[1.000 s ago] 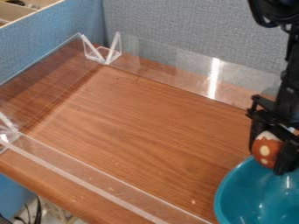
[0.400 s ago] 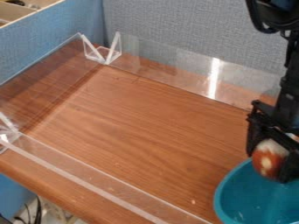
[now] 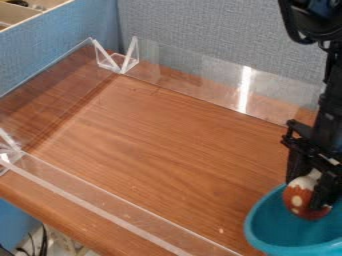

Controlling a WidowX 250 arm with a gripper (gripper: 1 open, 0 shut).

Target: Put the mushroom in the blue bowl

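The mushroom [image 3: 309, 196], orange-brown with pale spots, hangs at the tips of my gripper [image 3: 309, 184] at the right edge of the view. The black fingers are shut on it from both sides. It sits low over the blue bowl [image 3: 271, 231], a glossy teal bowl cut off by the bottom right corner, and dips just inside the bowl's rim. Whether the mushroom touches the bowl's inside I cannot tell.
A wooden tabletop [image 3: 160, 140] is fenced by low clear plastic walls [image 3: 94, 205]. Blue fabric panels [image 3: 201, 35] stand behind and to the left. A clear bracket [image 3: 118, 55] stands in the far corner.
My gripper has come down with the mushroom, from above the bowl's rim to just inside it. The bowl has moved a little.
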